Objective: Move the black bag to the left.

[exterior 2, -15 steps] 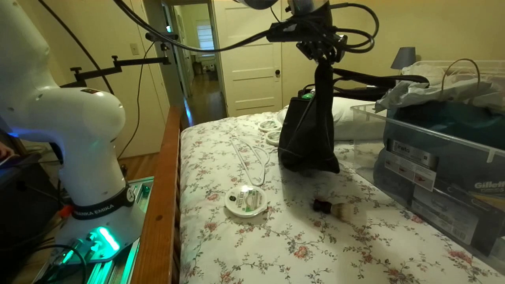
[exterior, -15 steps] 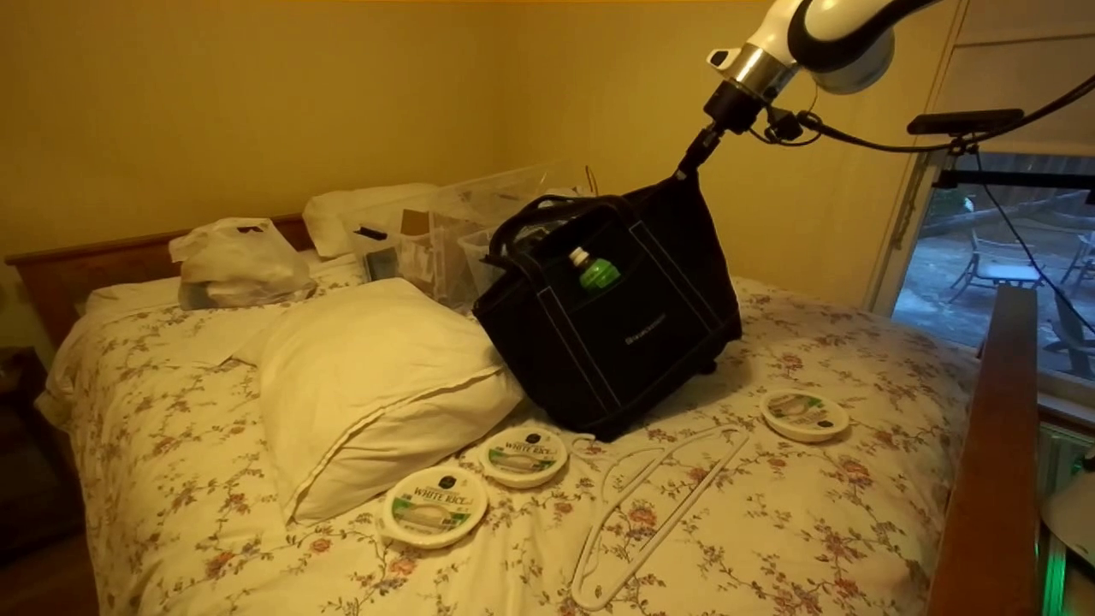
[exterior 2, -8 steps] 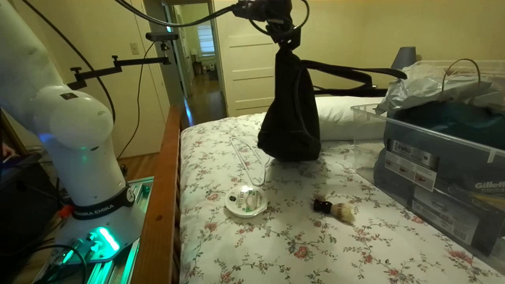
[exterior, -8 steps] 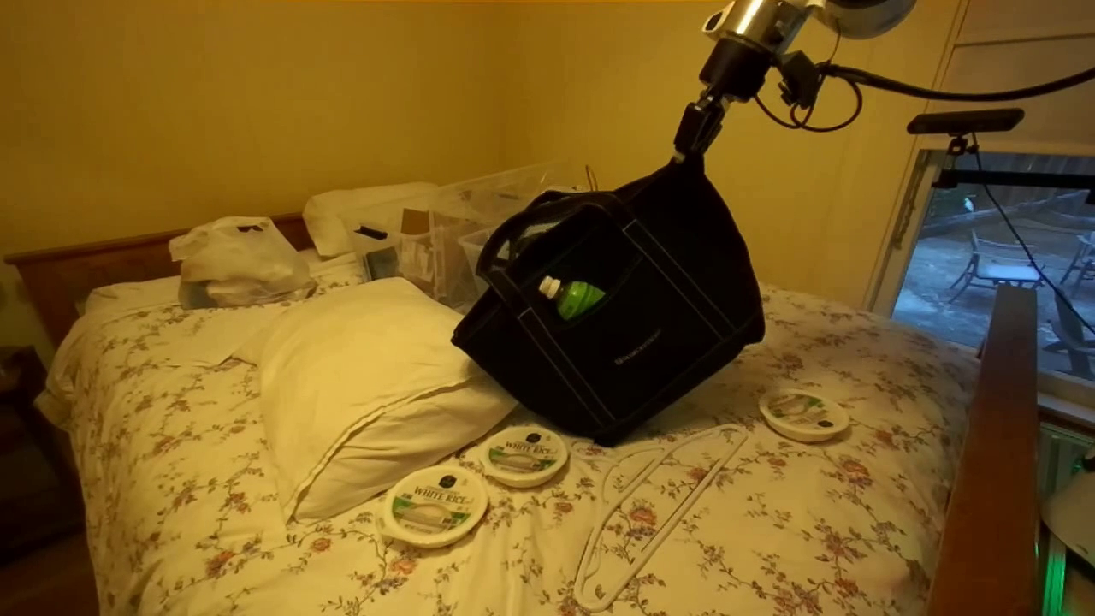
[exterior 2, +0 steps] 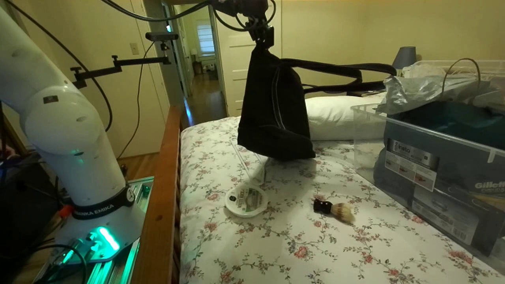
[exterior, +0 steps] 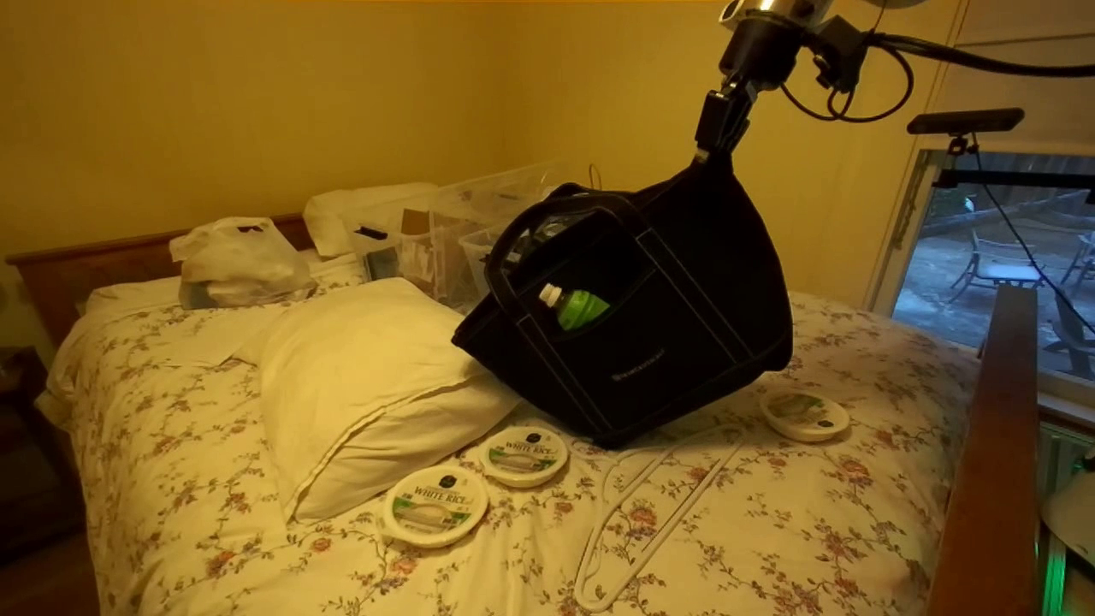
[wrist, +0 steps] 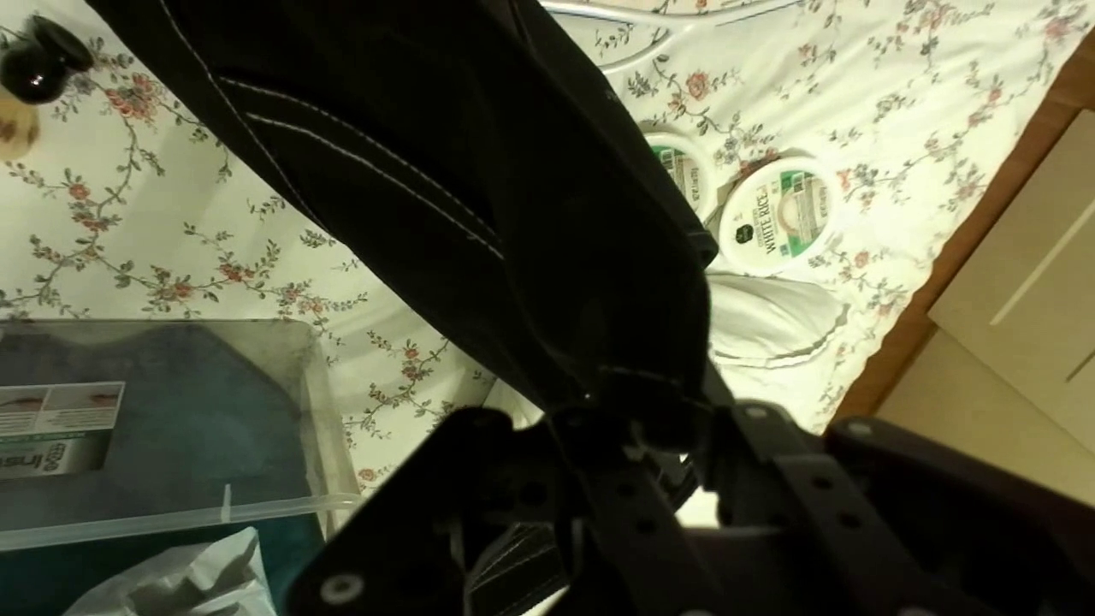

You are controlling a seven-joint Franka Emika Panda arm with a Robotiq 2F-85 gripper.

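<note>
Farther from the clear bin (exterior 2: 430, 129) now, your gripper (exterior 2: 263, 45) pinches the black bag (exterior 2: 272, 108), so the move seems underway.

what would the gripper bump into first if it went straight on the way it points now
The black tote bag: the gripper points down at it, holding its upper corner. Past that, perhaps the floral bedding, though depth is unclear.

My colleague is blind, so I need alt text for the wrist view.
The jaws are closed on a black bag across the centre; beneath lies a floral bedspread with two rice tubs at right and a clear bin at lower left.
</note>
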